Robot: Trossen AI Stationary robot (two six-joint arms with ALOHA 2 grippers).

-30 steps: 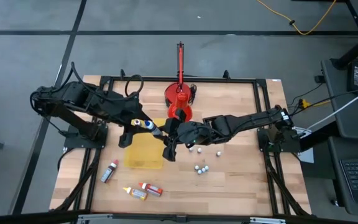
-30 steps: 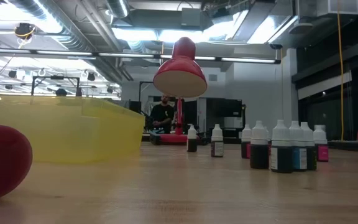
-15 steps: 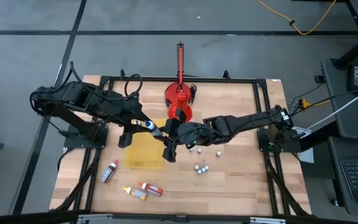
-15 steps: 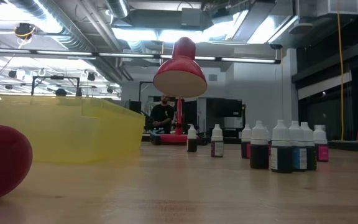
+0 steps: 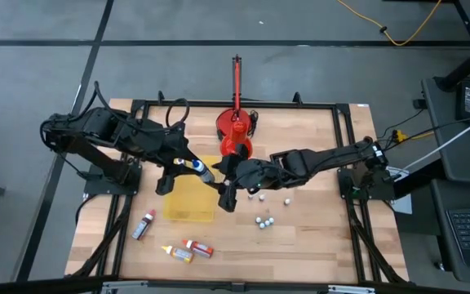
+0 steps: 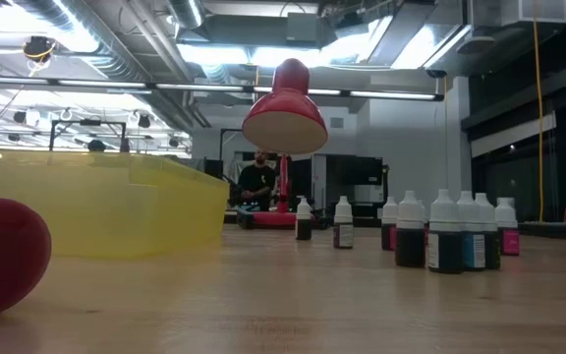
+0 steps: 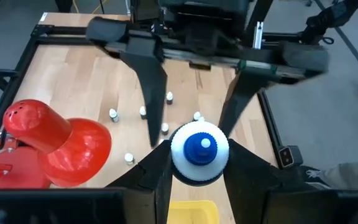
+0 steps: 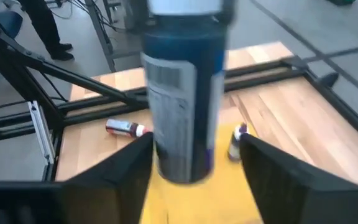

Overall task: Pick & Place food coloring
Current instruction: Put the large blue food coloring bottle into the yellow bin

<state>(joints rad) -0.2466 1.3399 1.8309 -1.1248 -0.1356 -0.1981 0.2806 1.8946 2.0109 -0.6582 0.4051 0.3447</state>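
The dark blue food coloring bottle [image 5: 196, 167] is held in mid-air above the yellow bin [image 5: 189, 198], between the 2 grippers near the middle of the counter [image 5: 317, 237]. The left gripper [image 7: 196, 163] pinches it: in the left wrist view its 2 fingers [image 7: 156, 174] press against both sides of the pale ribbed cap. The right gripper [image 5: 223, 178] faces it from the other side, its fingers spread and standing clear on either flank of the bottle's body, as the right wrist view shows [image 8: 182, 93].

A large red cone-shaped lamp [image 5: 235, 135] sits just behind the grippers. 3 more bottles lie on their sides on the counter in front of the bin: a red one [image 5: 144, 224], an orange-yellow one [image 5: 178, 253] and another red one [image 5: 197, 247]. Several small bottles stand upright [image 5: 263, 220] on the right arm's side of the bin; from the low view they form a cluster [image 6: 450, 231] with pale caps
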